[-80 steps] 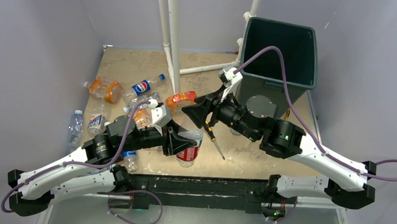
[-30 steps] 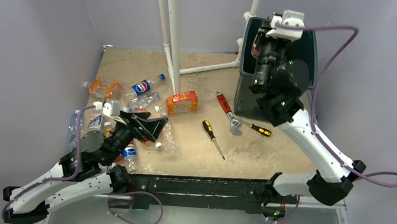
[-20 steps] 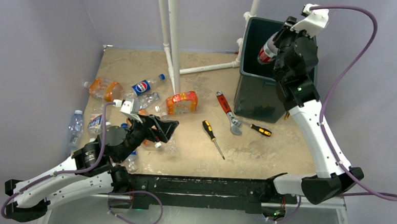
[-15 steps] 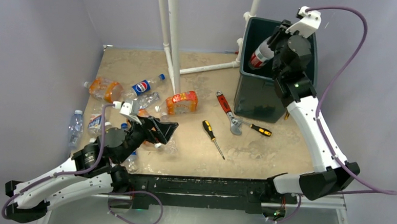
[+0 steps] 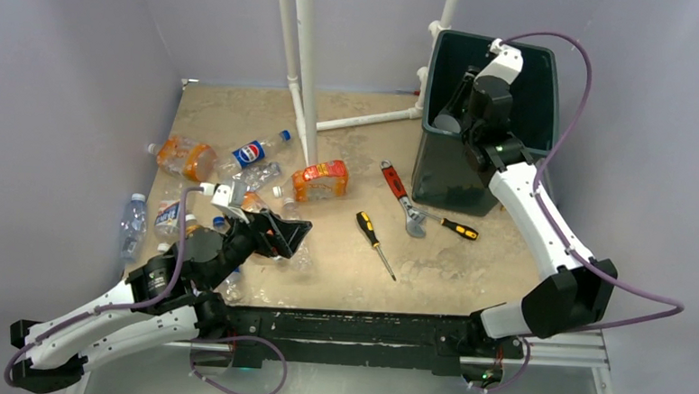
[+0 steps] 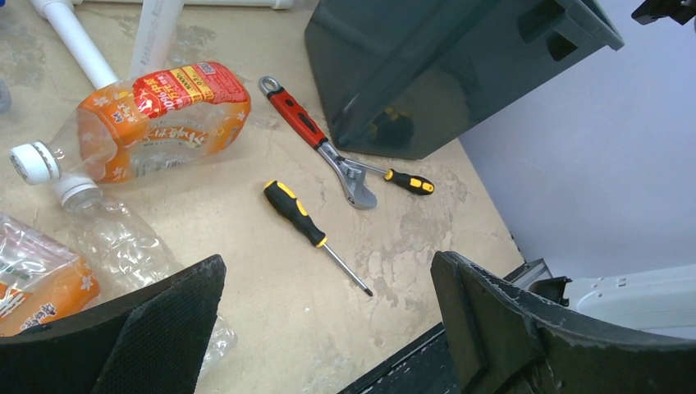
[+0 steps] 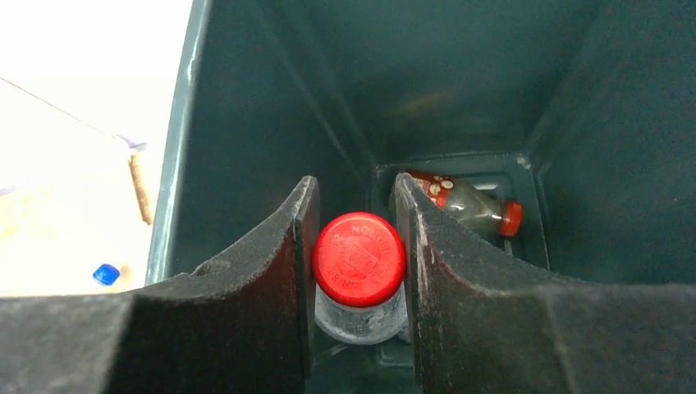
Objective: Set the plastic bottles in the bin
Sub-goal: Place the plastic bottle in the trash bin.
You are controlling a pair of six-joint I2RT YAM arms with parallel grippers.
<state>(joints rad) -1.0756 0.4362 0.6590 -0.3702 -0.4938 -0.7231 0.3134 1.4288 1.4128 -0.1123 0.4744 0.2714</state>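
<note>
My right gripper (image 7: 354, 246) is shut on a clear plastic bottle with a red cap (image 7: 359, 259), pointing down into the dark green bin (image 7: 246, 156). Another red-capped bottle (image 7: 460, 203) lies on the bin floor. From above, the right gripper (image 5: 459, 114) sits just inside the bin's (image 5: 446, 179) left rim. My left gripper (image 5: 287, 235) is open and holds nothing, well above the table's left half. An orange bottle (image 6: 156, 123) and a crushed clear bottle (image 6: 115, 246) lie before it. Several more bottles, among them a Pepsi bottle (image 5: 256, 151), are scattered at the left.
A red-handled wrench (image 5: 400, 198) and two yellow-and-black screwdrivers (image 5: 375, 242) (image 5: 457, 228) lie between the bottles and the bin. White pipes (image 5: 304, 68) stand at the back centre. Grey walls close in the table on three sides.
The right arm has swung the red-capped bottle from over the middle of the table into the bin's mouth. The left gripper has opened and moved a little way.
</note>
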